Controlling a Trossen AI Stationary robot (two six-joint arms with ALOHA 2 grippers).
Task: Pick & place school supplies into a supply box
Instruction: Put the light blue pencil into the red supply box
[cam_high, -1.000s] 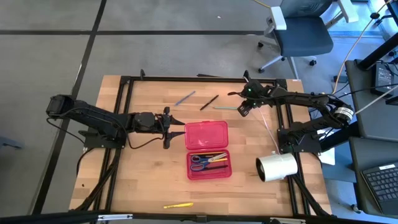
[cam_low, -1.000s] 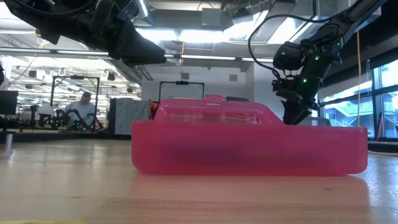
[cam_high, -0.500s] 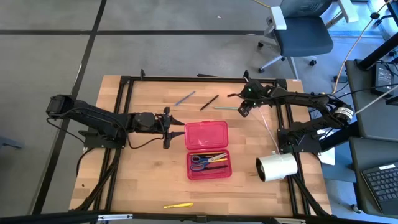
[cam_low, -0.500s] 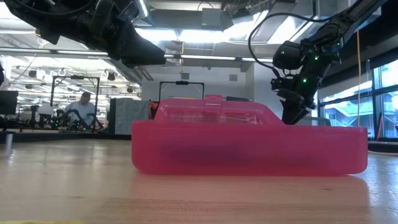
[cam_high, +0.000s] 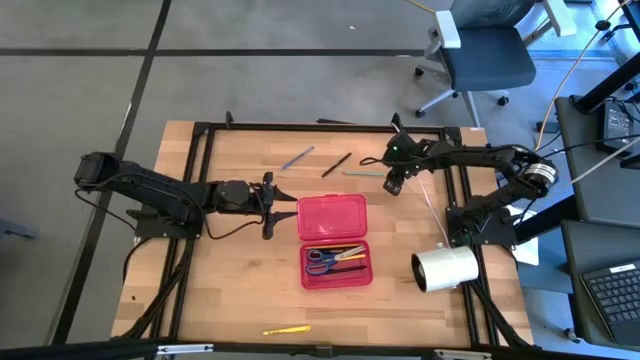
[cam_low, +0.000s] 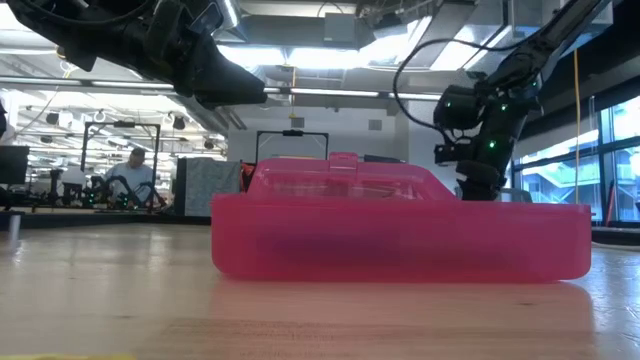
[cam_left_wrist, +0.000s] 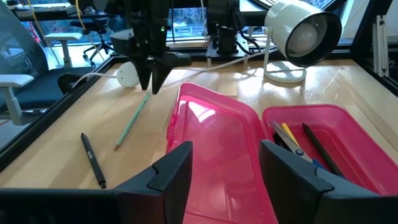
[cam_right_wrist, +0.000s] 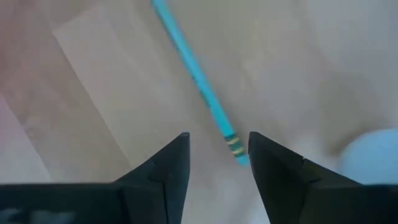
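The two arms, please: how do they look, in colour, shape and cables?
Both arms are dark, slim and jointed, with black cables along them. The left gripper and the right gripper end in two flat dark fingers. Small green lights glow on the right arm's wrist.

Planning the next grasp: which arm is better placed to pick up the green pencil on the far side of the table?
The right. Its claw hangs open directly over the thin green pencil, the eraser end between its fingers. The left claw waits open beside the red translucent plastic pencil case, farther away.
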